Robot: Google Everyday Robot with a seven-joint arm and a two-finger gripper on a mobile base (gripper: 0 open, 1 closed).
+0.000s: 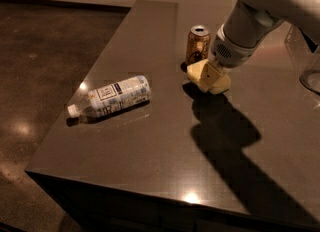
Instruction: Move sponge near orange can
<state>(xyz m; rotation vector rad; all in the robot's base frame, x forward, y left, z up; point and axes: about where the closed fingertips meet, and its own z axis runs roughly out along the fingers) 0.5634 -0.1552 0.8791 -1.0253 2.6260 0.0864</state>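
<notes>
The pale yellow sponge (206, 77) is on the dark tabletop, just in front and to the right of the orange can (197, 44), close to it. The can stands upright with its silver top showing. My gripper (213, 72) comes down from the upper right on the white arm and is opening at the sponge. The wrist hides the sponge's upper right part and most of the fingers.
A clear plastic bottle with a white label (112, 96) lies on its side at the left of the table (150, 146). A clear glass vessel (309, 61) stands at the right edge. The table's left and front edges drop to a dark floor.
</notes>
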